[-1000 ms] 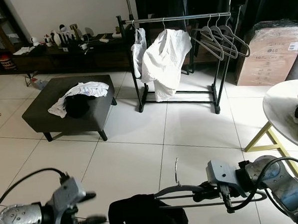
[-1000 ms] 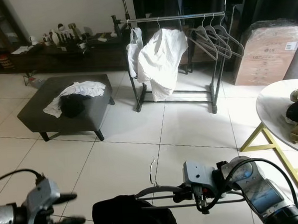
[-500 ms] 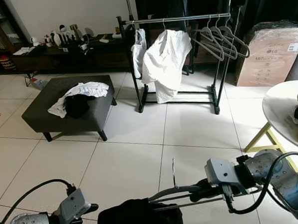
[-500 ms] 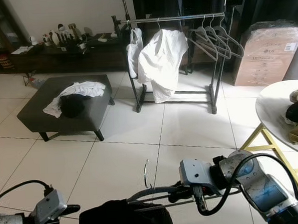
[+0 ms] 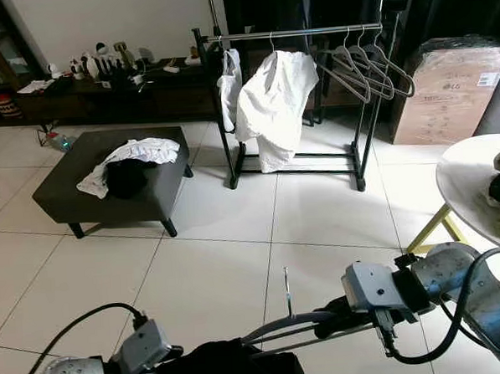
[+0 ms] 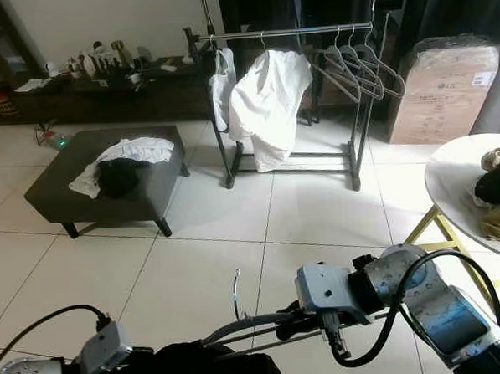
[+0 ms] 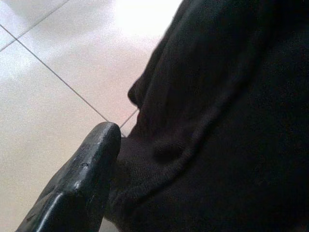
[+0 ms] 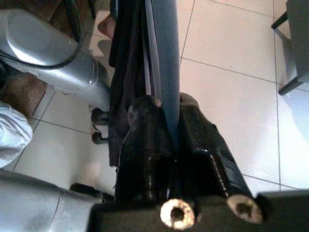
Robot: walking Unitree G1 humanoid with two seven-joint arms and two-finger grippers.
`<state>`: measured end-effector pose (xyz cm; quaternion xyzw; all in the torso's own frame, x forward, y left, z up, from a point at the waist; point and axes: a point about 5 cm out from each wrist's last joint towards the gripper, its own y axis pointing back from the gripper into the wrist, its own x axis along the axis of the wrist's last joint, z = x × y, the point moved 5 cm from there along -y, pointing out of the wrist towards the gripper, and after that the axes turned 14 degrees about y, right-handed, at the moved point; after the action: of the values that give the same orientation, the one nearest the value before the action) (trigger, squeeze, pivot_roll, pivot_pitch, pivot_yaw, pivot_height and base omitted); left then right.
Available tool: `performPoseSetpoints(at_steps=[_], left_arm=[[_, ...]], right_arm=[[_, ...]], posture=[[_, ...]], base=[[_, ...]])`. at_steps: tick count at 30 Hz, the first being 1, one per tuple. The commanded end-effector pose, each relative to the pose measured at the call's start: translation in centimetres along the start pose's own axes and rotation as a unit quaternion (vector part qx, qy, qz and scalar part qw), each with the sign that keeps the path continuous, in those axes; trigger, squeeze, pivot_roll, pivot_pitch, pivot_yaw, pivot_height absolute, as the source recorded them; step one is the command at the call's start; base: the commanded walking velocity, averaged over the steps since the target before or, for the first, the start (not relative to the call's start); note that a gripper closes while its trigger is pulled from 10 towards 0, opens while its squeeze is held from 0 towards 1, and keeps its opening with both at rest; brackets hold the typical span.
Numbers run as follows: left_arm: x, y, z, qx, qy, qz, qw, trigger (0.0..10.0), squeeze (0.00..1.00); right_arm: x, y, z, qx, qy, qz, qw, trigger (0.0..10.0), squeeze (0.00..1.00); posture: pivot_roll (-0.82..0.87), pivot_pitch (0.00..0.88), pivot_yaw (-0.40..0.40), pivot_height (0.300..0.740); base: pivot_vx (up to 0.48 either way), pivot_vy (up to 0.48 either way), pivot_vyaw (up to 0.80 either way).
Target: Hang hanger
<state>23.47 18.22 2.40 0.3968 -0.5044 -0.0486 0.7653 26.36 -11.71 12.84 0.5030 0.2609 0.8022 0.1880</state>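
Hanger (image 5: 301, 322): grey, w/ black garment (image 5: 234, 368), held low over floor, well short of rack (image 5: 292, 32). Right gripper (image 8: 166, 130) pinches hanger arm. Left gripper (image 7: 91, 164) against cloth; state: can't tell. Handling est.: light, stiff frame, floppy load; grip frame, not fabric.

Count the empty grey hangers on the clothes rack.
3. The empty grey plastic hangers hang side by side at the right end of the black metal clothes rack; overlap may hide another.
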Motion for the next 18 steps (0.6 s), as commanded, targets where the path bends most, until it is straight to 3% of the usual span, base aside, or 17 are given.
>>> performPoseSetpoints(at_steps=[1,9,18], left_arm=[[-0.5,-0.2,-0.3,0.005,-0.008,-0.015,1.000,10.0,0.00],[-1.9,-0.8,-0.5,0.008,-0.017,-0.039,0.999,10.0,0.00],[-2.7,-1.4,-1.3,0.038,-0.016,-0.034,0.999,10.0,0.00]], right_arm=[[2.3,0.5,0.9,-0.014,0.039,0.029,0.999,0.0,0.00],[2.8,0.8,1.0,-0.014,0.047,0.029,0.998,0.0,0.00],[3.4,1.3,1.2,-0.016,0.057,0.029,0.998,0.0,0.00]], posture=[[-0.12,0.103,0.061,0.740],[-0.13,0.105,0.060,0.740],[-0.13,0.105,0.055,0.740]], base=[[0.000,0.000,0.00],[0.000,0.000,0.00],[0.000,0.000,0.00]])
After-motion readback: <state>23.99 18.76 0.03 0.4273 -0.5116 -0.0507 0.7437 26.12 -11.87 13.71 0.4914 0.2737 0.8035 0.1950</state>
